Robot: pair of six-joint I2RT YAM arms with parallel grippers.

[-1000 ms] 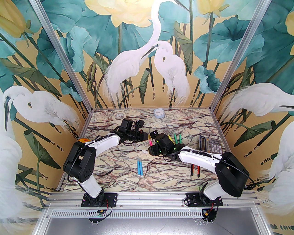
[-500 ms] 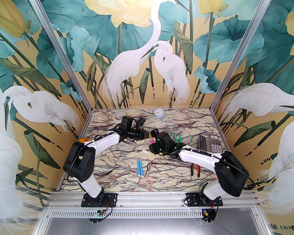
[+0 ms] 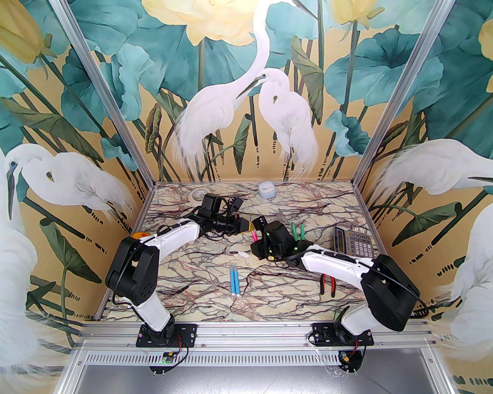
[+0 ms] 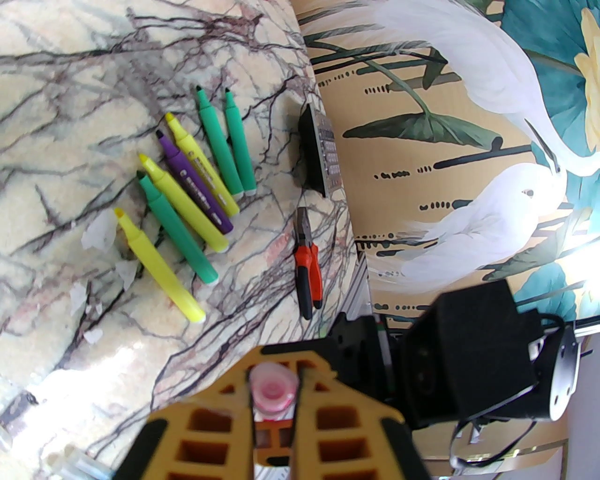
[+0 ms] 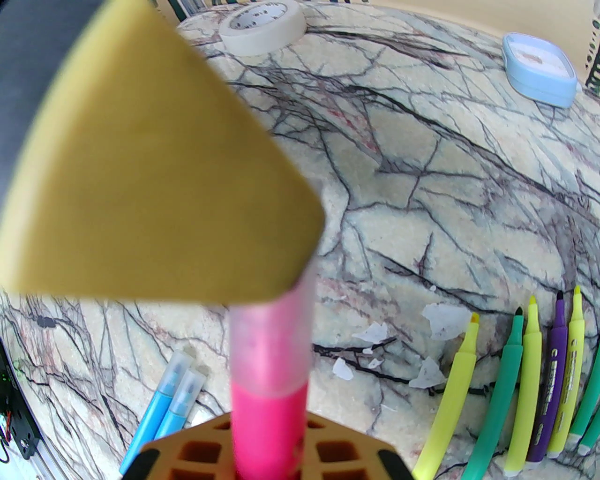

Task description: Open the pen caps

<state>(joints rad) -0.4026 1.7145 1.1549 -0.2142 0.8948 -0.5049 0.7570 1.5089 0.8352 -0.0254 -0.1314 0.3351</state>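
Note:
A pink marker (image 5: 268, 412) is held between both grippers above the middle of the table. My right gripper (image 5: 269, 429) is shut on its pink barrel. My left gripper (image 4: 273, 375) is shut on its clear pen cap (image 4: 273, 391), which still sits on the marker (image 3: 254, 234). In the right wrist view the cap (image 5: 274, 333) runs up under the left gripper's yellow finger (image 5: 140, 187). Two blue markers (image 5: 171, 403) lie capped near the front. Several uncapped yellow, green and purple markers (image 4: 187, 187) lie in a row, with whitish loose scraps (image 5: 440, 318) beside them.
Red-handled pliers (image 4: 307, 267) and a calculator (image 4: 321, 154) lie to the right of the marker row. A tape roll (image 5: 262, 21) and a light-blue box (image 5: 539, 70) sit at the far edge. The walls of the booth close in on three sides.
My right gripper has shut on the pink marker's barrel. Both grippers have drawn together and shifted slightly toward the back with the marker between them.

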